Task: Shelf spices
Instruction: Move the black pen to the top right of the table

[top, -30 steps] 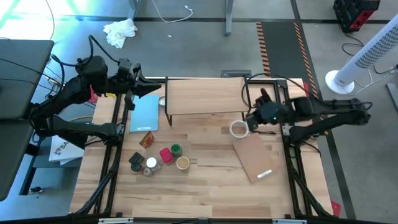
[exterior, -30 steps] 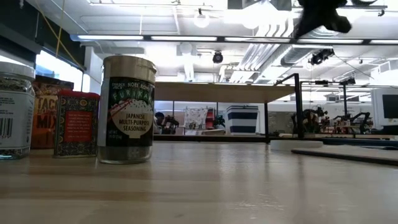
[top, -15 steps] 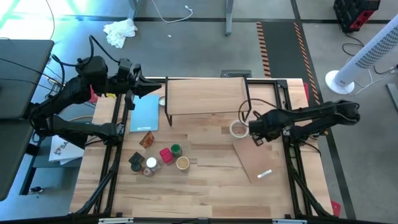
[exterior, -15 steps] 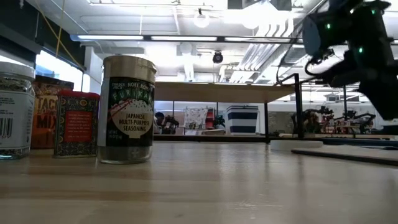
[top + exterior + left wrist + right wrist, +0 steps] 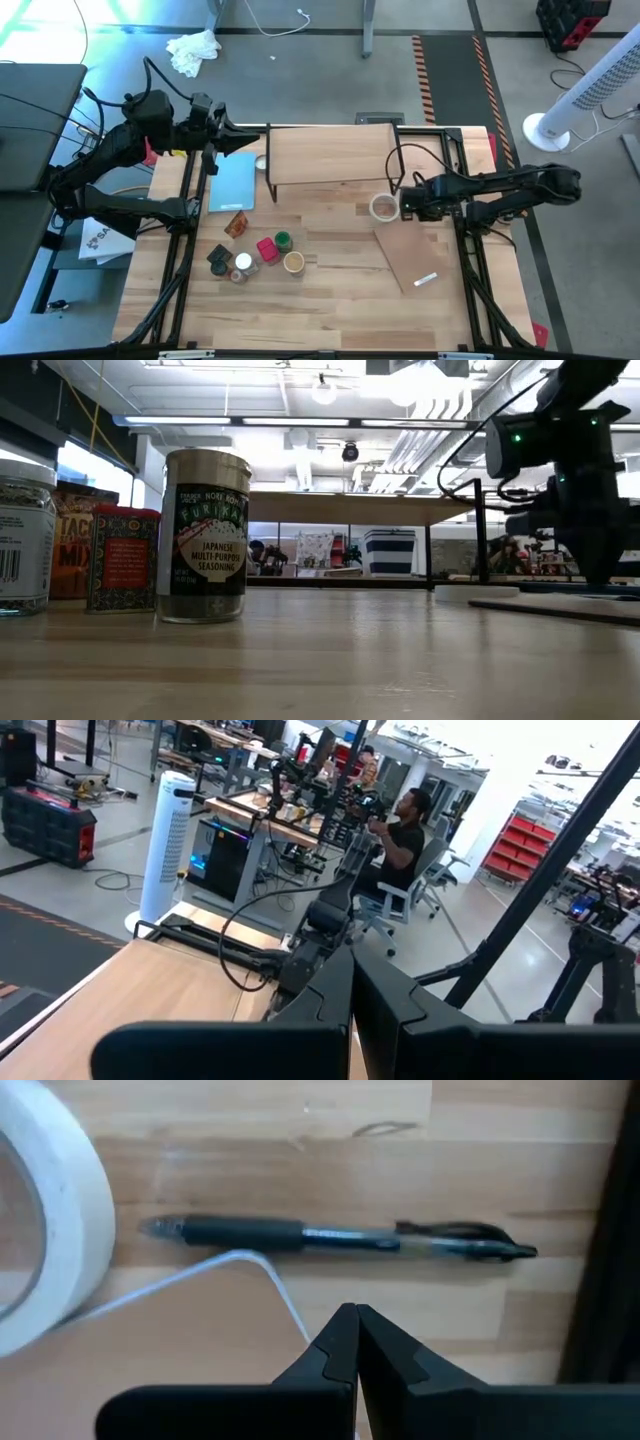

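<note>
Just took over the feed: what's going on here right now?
Nothing is held yet. The right gripper, shut, hangs low beside the tape ring, over a pen, in front of the shelf. The left gripper, also shut, waits at the shelf's left end. The spices stand clustered on the table, none shelved.

The dark left arm reaches inward from the table's left rear corner, its two-finger left gripper (image 5: pixel 252 143) closed. The dark right arm stretches low across the right side, its right gripper (image 5: pixel 403 203) closed too.
</note>
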You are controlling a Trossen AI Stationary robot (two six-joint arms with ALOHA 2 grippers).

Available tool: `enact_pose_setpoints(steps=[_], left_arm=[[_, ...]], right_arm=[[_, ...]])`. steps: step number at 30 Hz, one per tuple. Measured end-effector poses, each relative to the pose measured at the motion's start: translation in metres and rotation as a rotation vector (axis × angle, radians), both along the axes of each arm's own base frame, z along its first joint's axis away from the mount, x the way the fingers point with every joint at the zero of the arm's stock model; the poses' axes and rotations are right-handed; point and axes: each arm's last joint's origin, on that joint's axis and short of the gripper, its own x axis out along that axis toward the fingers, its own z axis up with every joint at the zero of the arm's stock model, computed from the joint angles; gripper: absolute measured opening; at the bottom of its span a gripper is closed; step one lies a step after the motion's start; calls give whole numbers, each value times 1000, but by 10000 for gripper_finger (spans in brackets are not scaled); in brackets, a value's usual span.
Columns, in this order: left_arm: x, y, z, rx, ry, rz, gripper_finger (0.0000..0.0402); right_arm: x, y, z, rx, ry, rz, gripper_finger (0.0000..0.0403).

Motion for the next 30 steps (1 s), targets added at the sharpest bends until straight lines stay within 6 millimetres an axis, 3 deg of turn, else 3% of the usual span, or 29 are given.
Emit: enact_pose_setpoints(steps=[17, 25, 30], left_arm=[[0, 1, 0, -2, 2, 22, 0], [0, 1, 0, -51, -3, 25, 0], [0, 0, 0, -60, -5, 22, 0]], right_arm=[[-9, -18, -21, -57, -54, -210, 0], [-12, -33, -21, -339, -57, -391, 0], [-8, -40, -19, -382, -141, -499, 0]])
